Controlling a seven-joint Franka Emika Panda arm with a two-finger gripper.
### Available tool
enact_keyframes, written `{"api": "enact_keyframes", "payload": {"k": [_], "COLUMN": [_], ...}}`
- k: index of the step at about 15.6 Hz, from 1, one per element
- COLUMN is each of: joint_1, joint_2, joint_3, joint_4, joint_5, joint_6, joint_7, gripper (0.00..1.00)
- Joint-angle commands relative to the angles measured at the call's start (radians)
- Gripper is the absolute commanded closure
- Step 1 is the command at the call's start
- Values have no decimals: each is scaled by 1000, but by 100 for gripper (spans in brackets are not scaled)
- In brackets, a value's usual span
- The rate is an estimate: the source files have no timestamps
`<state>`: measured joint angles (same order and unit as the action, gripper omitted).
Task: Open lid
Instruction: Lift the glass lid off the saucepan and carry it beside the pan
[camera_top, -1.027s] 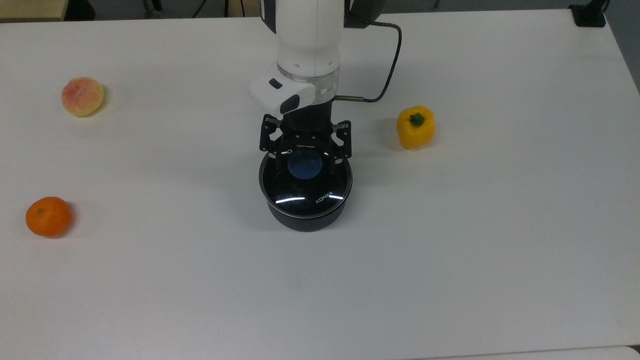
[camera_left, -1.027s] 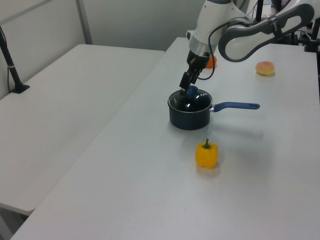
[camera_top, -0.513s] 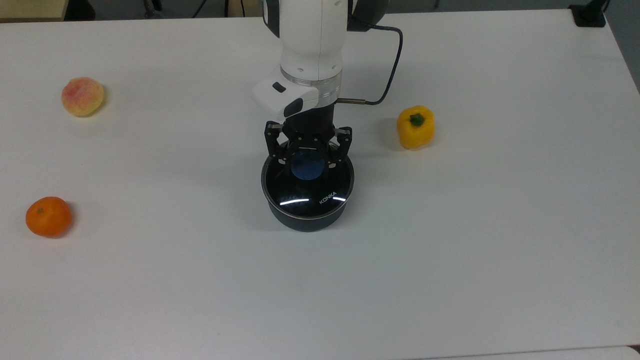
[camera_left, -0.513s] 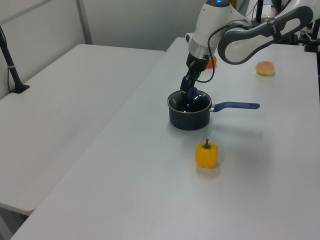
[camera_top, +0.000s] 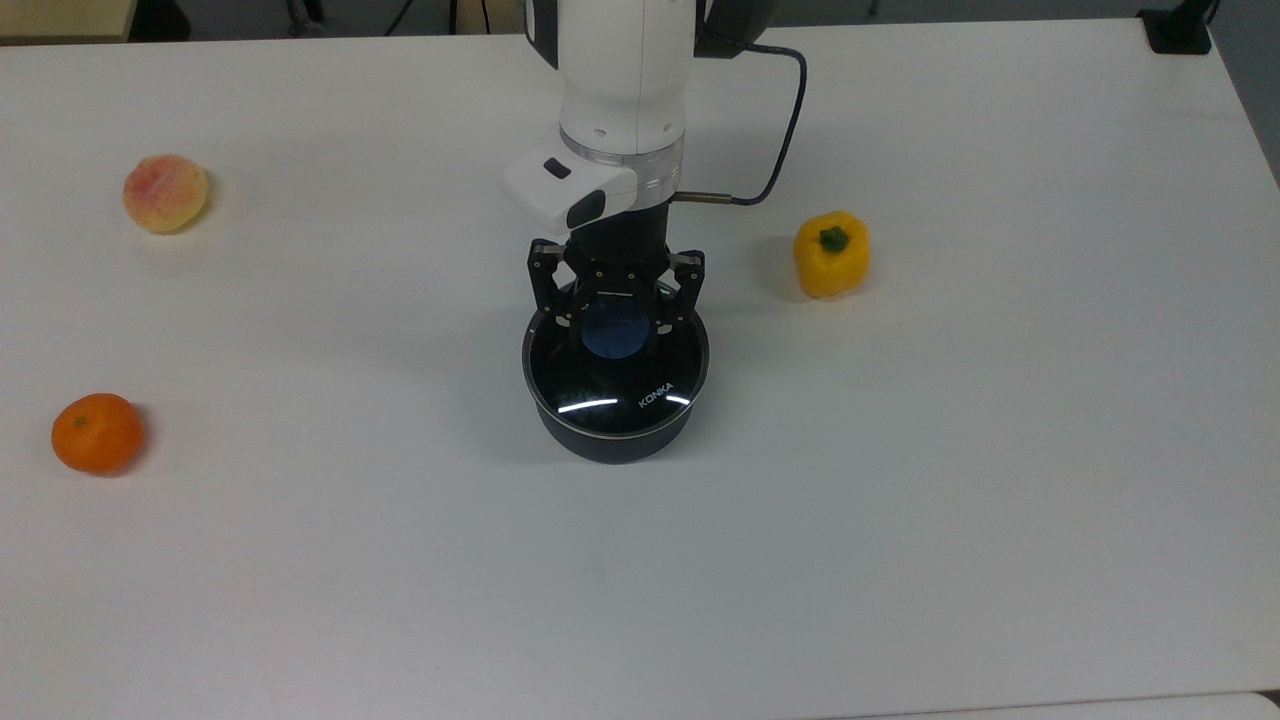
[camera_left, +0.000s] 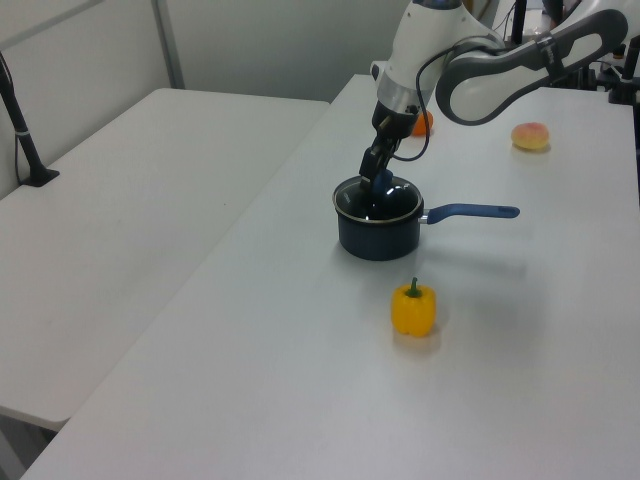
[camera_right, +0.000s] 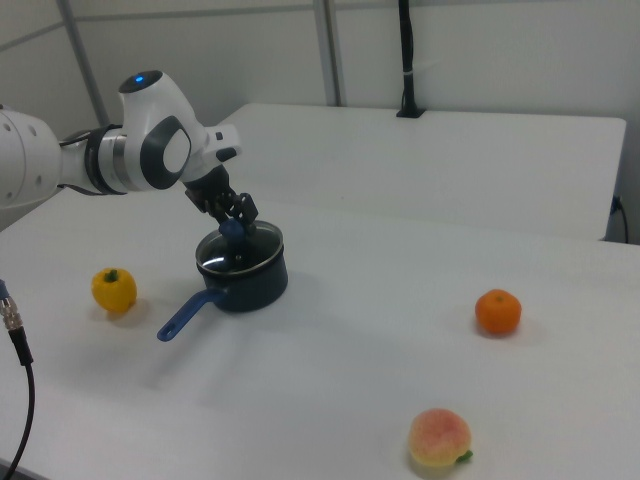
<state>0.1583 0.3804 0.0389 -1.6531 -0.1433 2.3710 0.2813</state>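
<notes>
We see the table (camera_top: 900, 520) carrying a dark pan (camera_top: 612, 440) near its middle, with the lid (camera_top: 615, 375) just lifting off its rim; what is inside we cannot tell. The gripper (camera_top: 615, 318) stands directly over the lid, its fingers (camera_top: 556, 305) closed against either side of the blue knob (camera_top: 613, 330). A pepper (camera_top: 831, 254), peach (camera_top: 165, 193) and orange (camera_top: 97, 433) lie well apart from the pan.

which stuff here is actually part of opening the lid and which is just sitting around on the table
Part of the job:
- lid, glass, just lifting off the pan
- its blue knob
- gripper, fingers either side of the knob
- saucepan under the lid

Just lying about:
- yellow pepper
- orange
- peach
</notes>
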Motion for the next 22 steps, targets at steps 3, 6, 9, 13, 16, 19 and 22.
{"api": "enact_keyframes", "payload": {"k": [3, 6, 9, 13, 16, 19, 22], "joint_1": [-26, -43, -69, -79, -77, -75, -79], "joint_2": [-121, -199, -271, -415, -475, -529, -560], "joint_3": [2, -4, -11, -82, -135, -192, -240], "joint_4": [-14, -14, -22, -163, -232, -324, -408], "joint_5": [-18, -7, -1, 42, 53, 54, 54], "joint_6": [-111, -246, -363, -395, -444, -467, -467], "joint_7": [-45, -109, -201, -353, -462, -556, -603], "gripper": [94, 94, 96, 97, 97, 97, 96]}}
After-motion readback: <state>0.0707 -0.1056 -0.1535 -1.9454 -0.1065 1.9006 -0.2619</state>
